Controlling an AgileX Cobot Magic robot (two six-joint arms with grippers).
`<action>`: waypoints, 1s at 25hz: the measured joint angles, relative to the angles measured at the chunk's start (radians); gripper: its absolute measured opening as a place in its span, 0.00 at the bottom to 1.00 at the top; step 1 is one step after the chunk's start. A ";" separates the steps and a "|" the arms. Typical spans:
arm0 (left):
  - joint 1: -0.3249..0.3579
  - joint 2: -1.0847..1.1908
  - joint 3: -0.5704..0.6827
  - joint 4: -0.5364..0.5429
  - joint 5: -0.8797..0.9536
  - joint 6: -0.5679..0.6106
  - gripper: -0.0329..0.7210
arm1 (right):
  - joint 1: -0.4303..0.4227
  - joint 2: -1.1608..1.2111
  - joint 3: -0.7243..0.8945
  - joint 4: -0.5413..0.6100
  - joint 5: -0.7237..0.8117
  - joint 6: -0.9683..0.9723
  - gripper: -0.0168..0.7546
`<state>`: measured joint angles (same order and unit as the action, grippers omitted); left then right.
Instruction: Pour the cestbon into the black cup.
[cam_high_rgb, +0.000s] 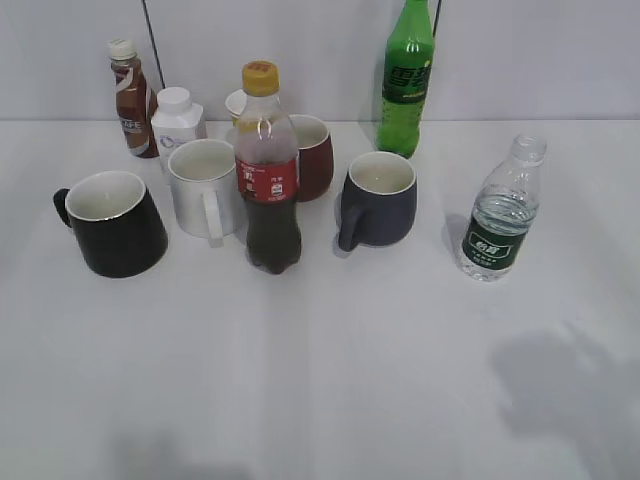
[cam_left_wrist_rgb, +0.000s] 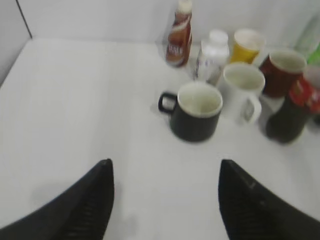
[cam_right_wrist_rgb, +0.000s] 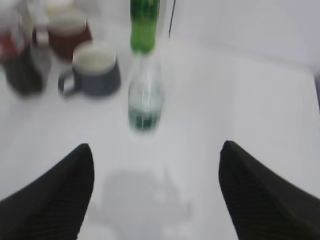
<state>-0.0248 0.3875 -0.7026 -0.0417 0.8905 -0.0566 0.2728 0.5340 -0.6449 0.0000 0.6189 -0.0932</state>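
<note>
The cestbon (cam_high_rgb: 501, 213), a small clear bottle with a dark green label and no cap, stands upright at the right of the table. It also shows blurred in the right wrist view (cam_right_wrist_rgb: 145, 100). The black cup (cam_high_rgb: 112, 224) stands at the left, handle to the left, and shows in the left wrist view (cam_left_wrist_rgb: 196, 111). My left gripper (cam_left_wrist_rgb: 165, 172) is open and empty, above bare table short of the black cup. My right gripper (cam_right_wrist_rgb: 156, 160) is open and empty, short of the cestbon. Neither gripper shows in the exterior view.
A cola bottle (cam_high_rgb: 267, 172), a white mug (cam_high_rgb: 205, 187), a dark red mug (cam_high_rgb: 310, 155) and a grey-blue mug (cam_high_rgb: 378, 198) crowd the middle. A tall green soda bottle (cam_high_rgb: 407, 80), a brown bottle (cam_high_rgb: 130, 98) and a white bottle (cam_high_rgb: 177, 120) stand behind.
</note>
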 joint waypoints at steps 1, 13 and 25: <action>0.000 -0.033 0.000 0.004 0.054 0.000 0.70 | 0.000 -0.055 0.000 -0.009 0.091 0.001 0.80; 0.000 -0.298 0.166 0.048 0.197 0.000 0.69 | 0.000 -0.417 0.116 -0.084 0.470 0.056 0.79; -0.007 -0.330 0.178 0.042 0.178 0.001 0.68 | 0.000 -0.413 0.136 -0.108 0.421 0.069 0.79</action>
<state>-0.0321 0.0578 -0.5241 0.0000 1.0685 -0.0561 0.2728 0.1206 -0.5085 -0.1079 1.0395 -0.0243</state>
